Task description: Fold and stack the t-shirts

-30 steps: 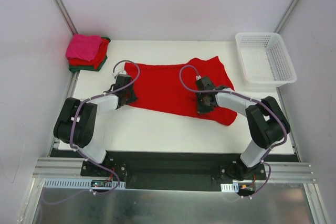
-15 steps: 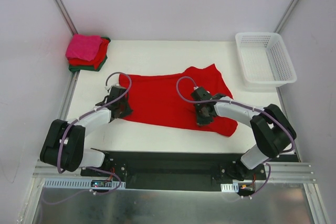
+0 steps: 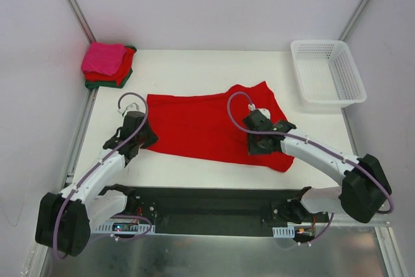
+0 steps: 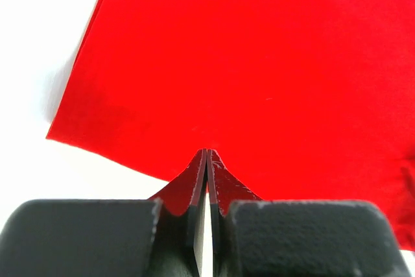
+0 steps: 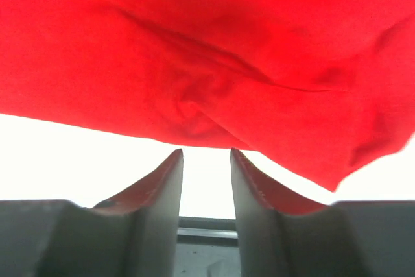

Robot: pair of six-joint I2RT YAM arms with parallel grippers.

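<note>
Basket (image 3: 327, 72) far right — red t-shirt (image 3: 201, 128) lies outside.

The left arm (image 3: 97, 172) and right arm (image 3: 318, 154) share white link shells and bulky black joint housings. A lilac cable (image 3: 228, 106) loops along each arm. Their jaws are matte black, wedge-shaped and grainy-surfaced.

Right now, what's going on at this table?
Both arms are working the big red t-shirt spread across the table. The left gripper is shut at the shirt's near-left edge and hovers empty above it. The right gripper is open, with nothing between its jaws and the hem just beyond it. A stack of folded shirts, pink on top, sits at the far-left corner; a white basket stands far right.
</note>
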